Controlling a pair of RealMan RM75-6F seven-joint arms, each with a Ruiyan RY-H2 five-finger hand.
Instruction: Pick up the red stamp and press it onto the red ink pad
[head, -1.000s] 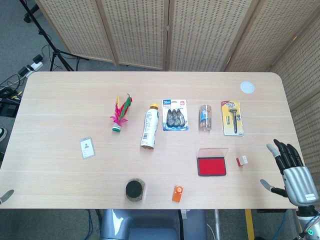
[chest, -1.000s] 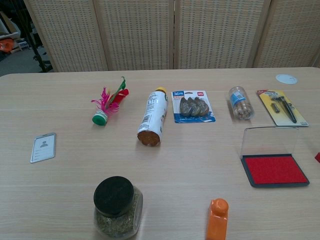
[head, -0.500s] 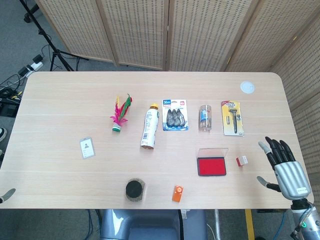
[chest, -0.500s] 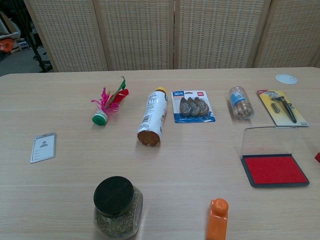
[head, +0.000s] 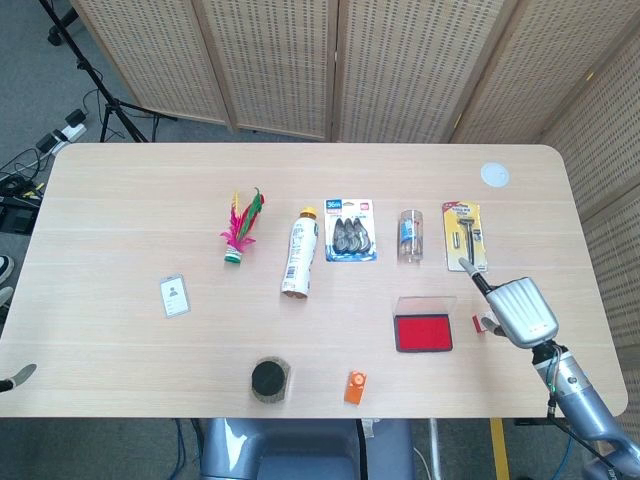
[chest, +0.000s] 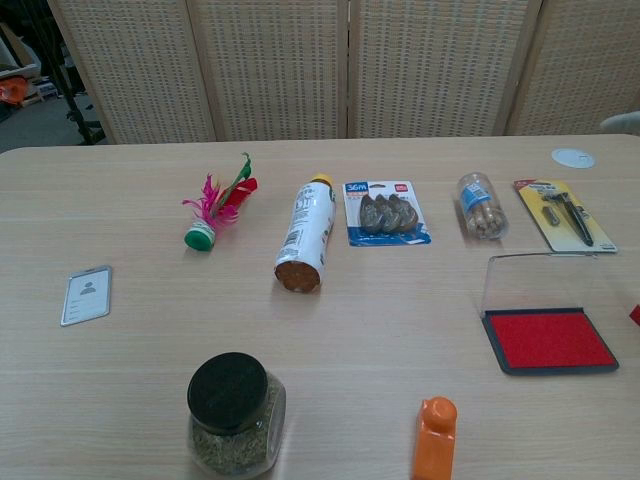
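Bright, even light; sharp, soft-shadowed.

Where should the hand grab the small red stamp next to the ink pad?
Pinch the small red stamp across its side faces from above: it sits low and blocky, just right of the open red ink pad, and the right hand is over it.

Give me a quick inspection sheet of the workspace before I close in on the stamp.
Surface: light wooden table, flat, no spills seen.
Job's things: red stamp on the table right of the red ink pad; pad lid up.
Clutter: feather shuttlecock, bottle lying down, clip pack, clear tube, razor pack, ID badge, dark-lidded jar, orange item, white disc.
Hands: right hand over the stamp, grasp not visible; left hand only a tip at the edge.
Cables: on the floor, far left.
Surroundings: woven screens, tripod.
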